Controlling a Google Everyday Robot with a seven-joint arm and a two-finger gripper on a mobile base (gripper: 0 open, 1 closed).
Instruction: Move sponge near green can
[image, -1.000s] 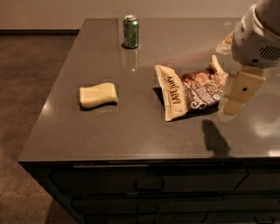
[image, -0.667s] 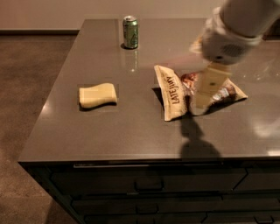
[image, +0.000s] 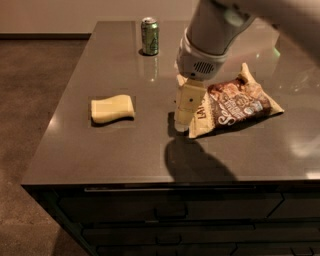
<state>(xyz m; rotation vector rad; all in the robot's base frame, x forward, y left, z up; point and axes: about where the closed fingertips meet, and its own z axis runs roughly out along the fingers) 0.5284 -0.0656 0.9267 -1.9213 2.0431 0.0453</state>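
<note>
The pale yellow sponge (image: 112, 108) lies flat on the dark countertop, left of centre. The green can (image: 149, 36) stands upright near the far edge, well behind the sponge. My gripper (image: 183, 122) hangs from the white arm over the middle of the counter, right of the sponge and in front of the chip bag's left end. It holds nothing that I can see and is a good hand-length away from the sponge.
A cream-and-brown chip bag (image: 235, 102) lies right of the gripper. The countertop (image: 100, 155) has its front edge close below and its left edge beside the sponge. Drawers (image: 170, 225) run under the front edge.
The arm has swung left across the counter, from the right edge to over the chip bag's left end, closer to the sponge. Sponge, can and bag have not moved.
</note>
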